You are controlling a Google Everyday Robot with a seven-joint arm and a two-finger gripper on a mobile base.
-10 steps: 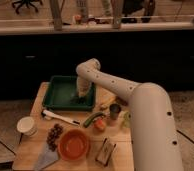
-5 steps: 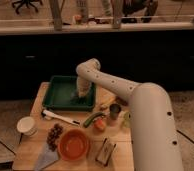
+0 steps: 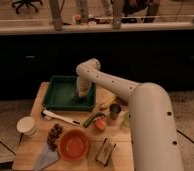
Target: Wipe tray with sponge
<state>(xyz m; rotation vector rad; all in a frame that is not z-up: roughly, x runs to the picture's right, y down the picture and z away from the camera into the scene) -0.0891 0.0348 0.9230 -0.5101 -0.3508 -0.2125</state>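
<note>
Nothing has visibly moved since the earlier frames: arm and gripper sit in the same pose over the tray.

Left to right on the light wooden desk (image 3: 35,105):
- small white round cup (image 3: 26,125) at the left edge
- grey triangular cloth-like piece (image 3: 45,159) at lower left
- cluster of dark round grapes (image 3: 54,135) above it
- long white-handled utensil (image 3: 60,117) lying diagonally just below the tray
- dark green rectangular plastic tray (image 3: 57,95) with low raised sides, centre-left of frame near the desk's back edge
- round orange bowl (image 3: 73,145) at lower centre

The gripper (image 3: 81,96) is down inside the tray's right part, next to the right wall. It is shut, but I cannot tell whether it holds a sponge; none can be made out.

Right of the tray: green elongated vegetable (image 3: 92,119), small orange-red round item (image 3: 100,125), dark metal cup (image 3: 114,111), and a dark rectangular block (image 3: 105,151) at lower centre.

Risks:
- A stroke to the right would likely hit the tray wall and shove the tray toward the cup and vegetable.
- Too much downward force could drag the tray along the desk.
- A tray pushed toward the front would catch the utensil.

Open room: the tray floor left of the gripper looks bare, so leftward strokes seem safest. The desk is crowded below and to the right.
</note>
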